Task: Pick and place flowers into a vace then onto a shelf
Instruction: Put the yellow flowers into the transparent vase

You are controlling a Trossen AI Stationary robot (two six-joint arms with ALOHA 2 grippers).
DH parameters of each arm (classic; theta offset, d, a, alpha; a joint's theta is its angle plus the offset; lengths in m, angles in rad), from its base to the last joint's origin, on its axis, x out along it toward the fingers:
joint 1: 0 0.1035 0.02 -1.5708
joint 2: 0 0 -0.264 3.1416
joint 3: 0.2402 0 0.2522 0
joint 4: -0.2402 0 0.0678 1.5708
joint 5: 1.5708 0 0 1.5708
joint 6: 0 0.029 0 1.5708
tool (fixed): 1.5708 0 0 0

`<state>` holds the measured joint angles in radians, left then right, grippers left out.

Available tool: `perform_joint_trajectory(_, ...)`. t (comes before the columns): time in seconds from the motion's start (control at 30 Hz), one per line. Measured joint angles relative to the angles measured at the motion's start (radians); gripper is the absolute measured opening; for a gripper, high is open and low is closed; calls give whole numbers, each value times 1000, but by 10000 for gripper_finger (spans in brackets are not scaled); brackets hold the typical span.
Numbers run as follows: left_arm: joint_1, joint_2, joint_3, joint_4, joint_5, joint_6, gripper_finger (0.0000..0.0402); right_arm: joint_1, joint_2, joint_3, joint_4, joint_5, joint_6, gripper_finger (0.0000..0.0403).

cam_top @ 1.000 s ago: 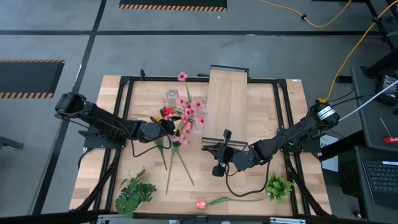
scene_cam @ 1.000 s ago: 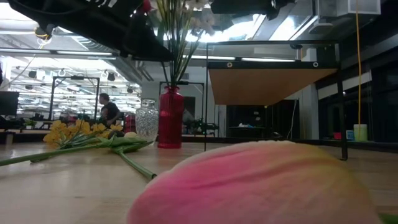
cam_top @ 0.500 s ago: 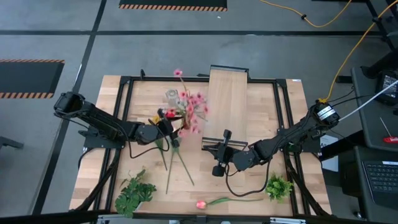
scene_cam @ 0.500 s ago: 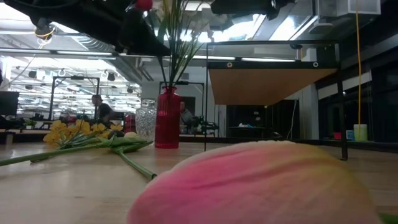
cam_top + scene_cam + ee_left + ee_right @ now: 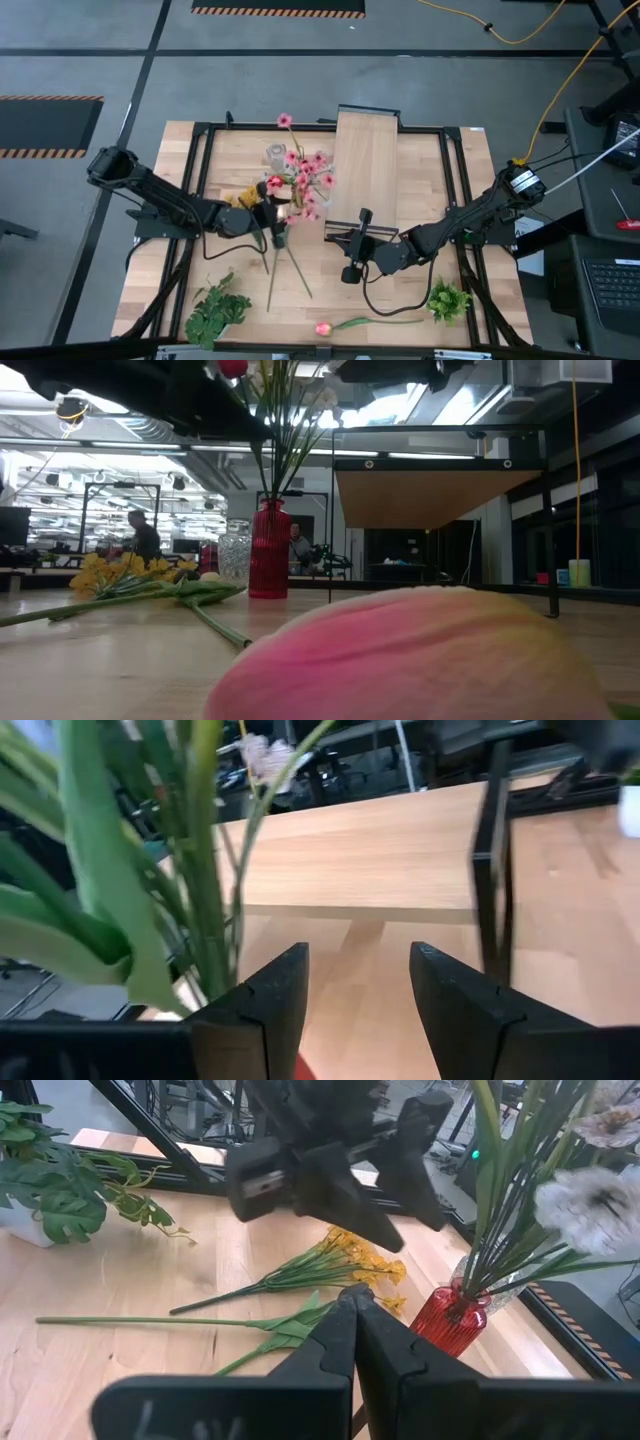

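A bunch of flowers (image 5: pixel 303 182) with pink sprays and white sprigs stands with its stems (image 5: pixel 283 440) in a small red cylinder (image 5: pixel 268 550). The clear vase (image 5: pixel 275 155) stands apart, beside it (image 5: pixel 237 553). Yellow daisies (image 5: pixel 345 1262) and loose green stems (image 5: pixel 287 265) lie on the table. A pink tulip (image 5: pixel 323 328) lies by the near edge. The shelf (image 5: pixel 365 165) is raised at the far side. My left gripper (image 5: pixel 357 1005) is open, with the stems (image 5: pixel 205 870) outside its gap. My right gripper (image 5: pixel 356 1335) is shut and hovers near mid-table.
Two bushy green bunches sit near the near edge, one on the left (image 5: pixel 215 310) and one on the right (image 5: pixel 448 300). A dark frame (image 5: pixel 452 175) rims the tabletop. People move in the room behind the table (image 5: pixel 143 538).
My left gripper has drawn back a little toward the table's near edge. The bunch in the red cylinder swayed toward the far edge and came back, and its stems now stand more spread out.
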<state>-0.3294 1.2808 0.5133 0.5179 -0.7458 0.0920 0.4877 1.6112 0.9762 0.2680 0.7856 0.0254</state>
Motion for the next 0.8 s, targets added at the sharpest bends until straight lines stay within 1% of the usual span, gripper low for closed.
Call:
perform_joint_trajectory(0.2, -75, 0, 2, -42, 0, -1, 169, 0, 0, 0, 3, 0, 18, 10)
perform_joint_trajectory(0.33, -135, 0, 33, -158, 4, -63, 168, 0, 0, 0, 3, -1, 26, 10)
perform_joint_trajectory(0.5, -206, 0, 69, -296, 40, -144, 168, 0, 0, 0, 2, -3, 39, 10)
perform_joint_trajectory(0.6, -247, 0, 72, -322, 71, -180, 168, 0, 0, 0, 1, -59, 75, 10)
perform_joint_trajectory(0.67, -273, 0, 72, -322, 84, -187, 168, 1, 0, 0, 2, -120, 75, 10)
perform_joint_trajectory(0.73, -301, 0, 72, -322, 85, -187, 168, 4, 0, 0, 2, -176, 76, 10)
perform_joint_trajectory(0.8, -326, 0, 72, -321, 84, -186, 167, 11, 0, 0, 3, -202, 81, 10)
